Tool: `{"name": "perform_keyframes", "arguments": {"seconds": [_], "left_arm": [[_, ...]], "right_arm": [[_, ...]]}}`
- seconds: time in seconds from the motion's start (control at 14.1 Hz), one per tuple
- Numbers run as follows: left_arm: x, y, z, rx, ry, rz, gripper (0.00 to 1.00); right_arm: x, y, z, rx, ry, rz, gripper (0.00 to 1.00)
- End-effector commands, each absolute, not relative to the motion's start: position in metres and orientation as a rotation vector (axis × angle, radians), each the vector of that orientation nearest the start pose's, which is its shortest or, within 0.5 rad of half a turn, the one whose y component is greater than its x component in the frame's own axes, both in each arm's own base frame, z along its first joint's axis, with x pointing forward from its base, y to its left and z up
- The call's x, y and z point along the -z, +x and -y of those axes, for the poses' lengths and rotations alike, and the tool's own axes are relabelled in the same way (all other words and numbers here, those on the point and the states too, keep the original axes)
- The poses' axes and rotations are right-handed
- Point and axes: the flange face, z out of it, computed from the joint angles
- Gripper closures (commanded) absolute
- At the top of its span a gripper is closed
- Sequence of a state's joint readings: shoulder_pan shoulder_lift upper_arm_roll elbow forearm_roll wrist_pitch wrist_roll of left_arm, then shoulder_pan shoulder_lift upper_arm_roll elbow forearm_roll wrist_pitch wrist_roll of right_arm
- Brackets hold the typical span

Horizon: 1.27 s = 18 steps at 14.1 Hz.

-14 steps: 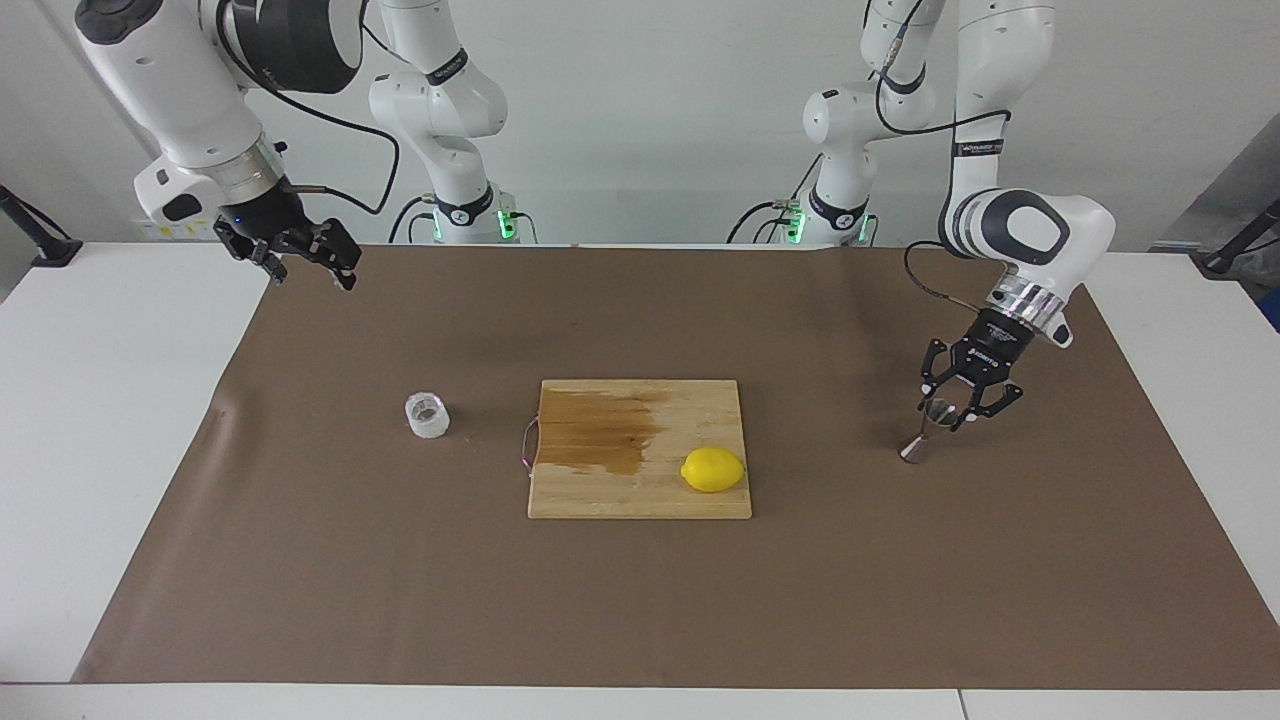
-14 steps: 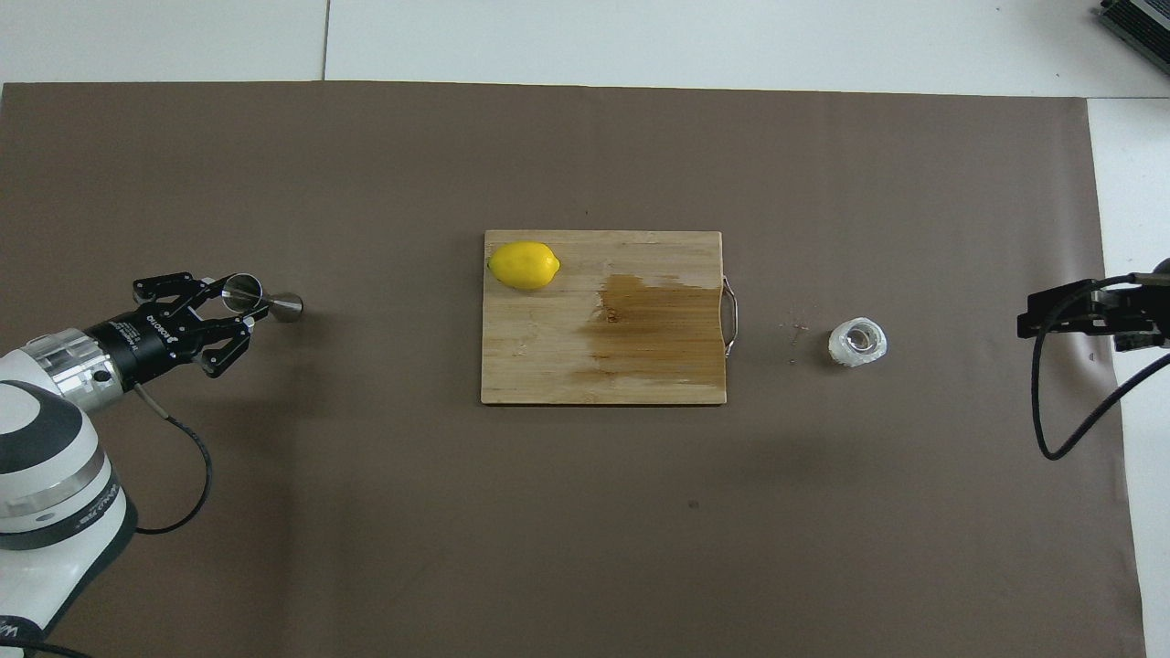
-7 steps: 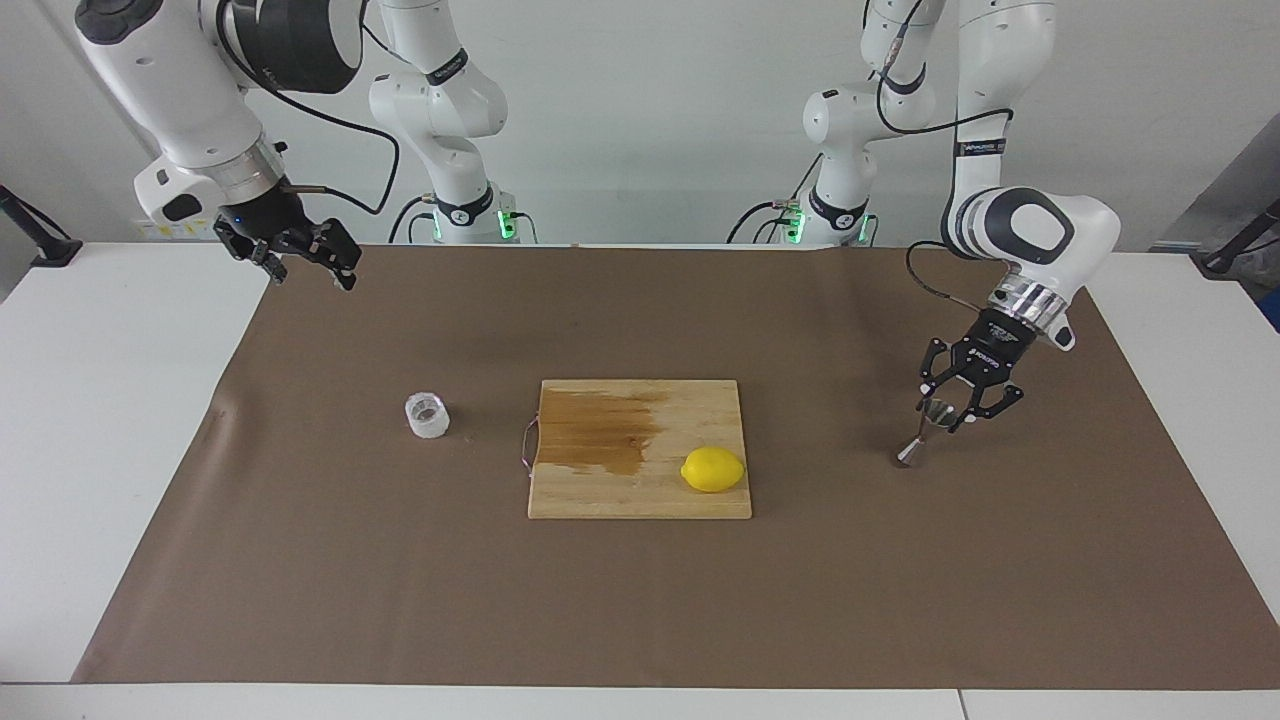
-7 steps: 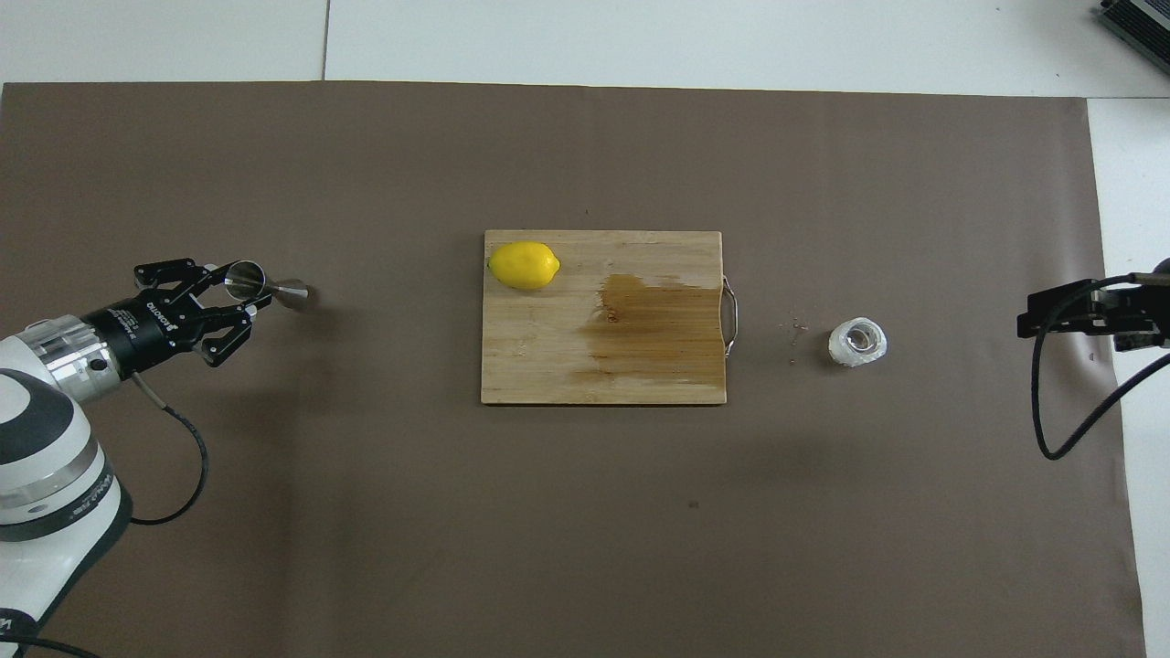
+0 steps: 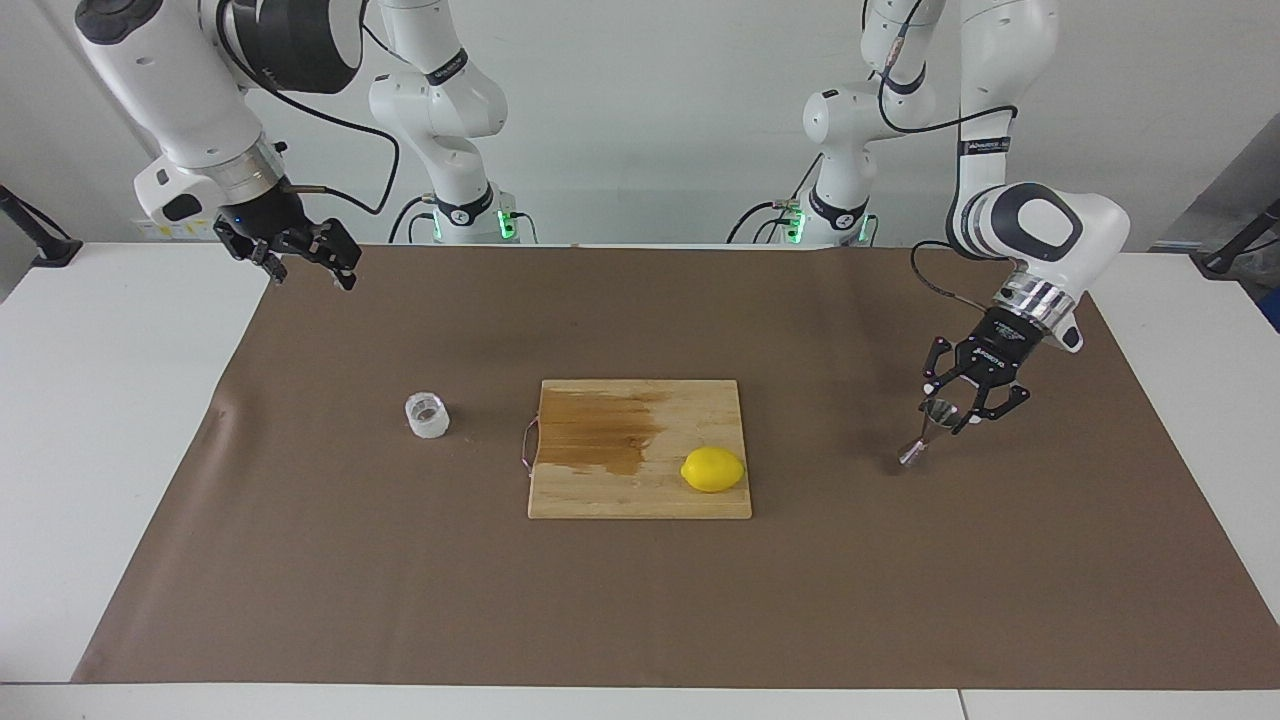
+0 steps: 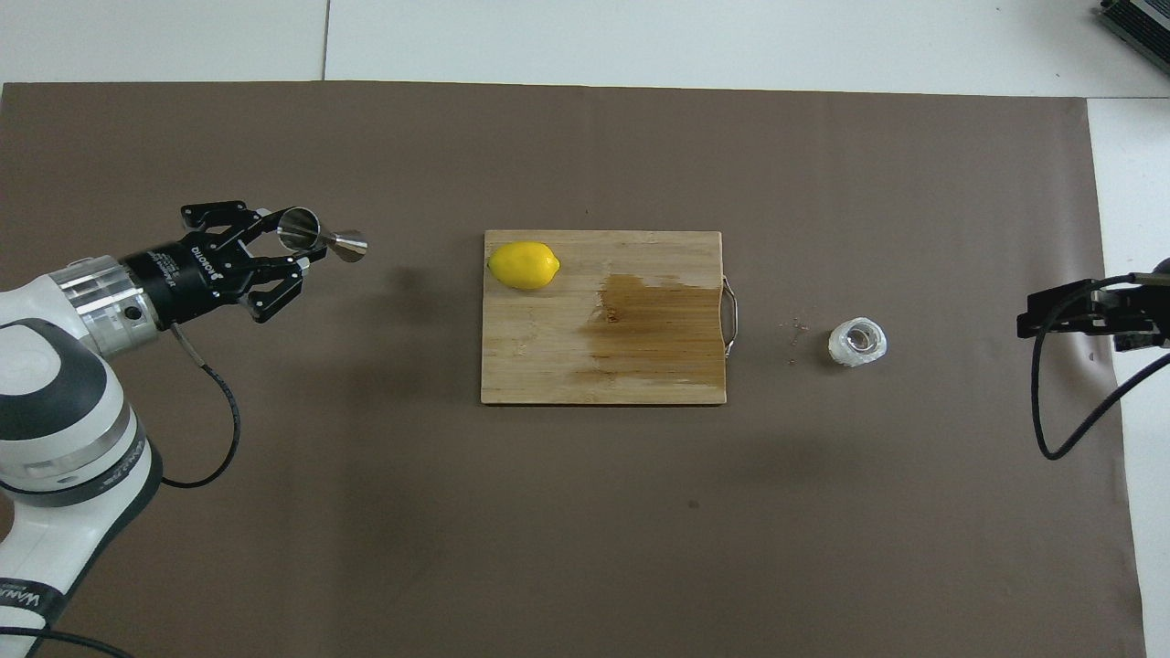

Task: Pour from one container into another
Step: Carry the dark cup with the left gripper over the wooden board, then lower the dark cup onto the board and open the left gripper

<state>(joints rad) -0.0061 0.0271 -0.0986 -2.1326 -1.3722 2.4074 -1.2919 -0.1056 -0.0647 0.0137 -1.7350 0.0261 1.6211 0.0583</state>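
My left gripper [image 5: 948,411] [image 6: 294,245] is shut on the upper cone of the steel jigger [image 5: 922,434] [image 6: 322,239]. The jigger hangs tilted over the brown mat, toward the left arm's end of the table, with its lower cone pointing toward the board. The squat clear cup [image 5: 427,414] [image 6: 857,341] stands upright on the mat beside the board's handle, toward the right arm's end. My right gripper [image 5: 305,262] [image 6: 1027,322] waits open and empty, high over the mat's edge, well apart from the cup.
A wooden cutting board [image 5: 600,490] [image 6: 548,366] with a wet dark stain lies mid-table. A yellow lemon [image 5: 712,469] [image 6: 523,265] rests on its corner, the one farther from the robots and toward the left arm's end. A brown mat [image 5: 640,600] covers the table.
My left gripper has risen with the jigger and carried it a little toward the cutting board. The right arm, cup and lemon have not moved.
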Motion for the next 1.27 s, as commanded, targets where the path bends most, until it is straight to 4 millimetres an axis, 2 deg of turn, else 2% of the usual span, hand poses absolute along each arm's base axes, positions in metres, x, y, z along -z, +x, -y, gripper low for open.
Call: {"name": "perform_keyframes", "arguments": {"seconds": [0.0, 0.21, 0.42, 0.57, 0.71, 0.85, 1.06, 1.2], "left_arm": [[-0.442, 0.572, 0.119, 0.617, 1.008, -1.932, 1.00], [-0.450, 0.563, 0.206, 0.568, 0.982, -1.963, 1.00], [-0.445, 0.529, 0.289, 0.556, 0.986, -1.981, 1.00], [-0.440, 0.520, 0.321, 0.575, 0.958, -2.004, 1.00], [-0.423, 0.510, 0.365, 0.575, 0.965, -2.010, 1.00], [-0.407, 0.493, 0.398, 0.558, 0.949, -2.022, 1.00], [-0.381, 0.482, 0.433, 0.538, 0.948, -2.036, 1.00], [-0.371, 0.477, 0.446, 0.527, 0.935, -2.042, 1.00]], "right_arm": [[-0.586, 0.530, 0.045, -0.087, -3.083, -0.249, 0.00], [-0.585, 0.531, 0.045, -0.089, -3.083, -0.252, 0.00], [-0.586, 0.530, 0.045, -0.087, -3.083, -0.252, 0.00], [-0.586, 0.530, 0.045, -0.087, -3.083, -0.252, 0.00], [-0.586, 0.530, 0.045, -0.087, -3.083, -0.252, 0.00], [-0.586, 0.530, 0.045, -0.087, -3.083, -0.252, 0.00], [-0.586, 0.530, 0.045, -0.087, -3.083, -0.252, 0.00], [-0.586, 0.530, 0.045, -0.087, -3.083, -0.252, 0.00]]}}
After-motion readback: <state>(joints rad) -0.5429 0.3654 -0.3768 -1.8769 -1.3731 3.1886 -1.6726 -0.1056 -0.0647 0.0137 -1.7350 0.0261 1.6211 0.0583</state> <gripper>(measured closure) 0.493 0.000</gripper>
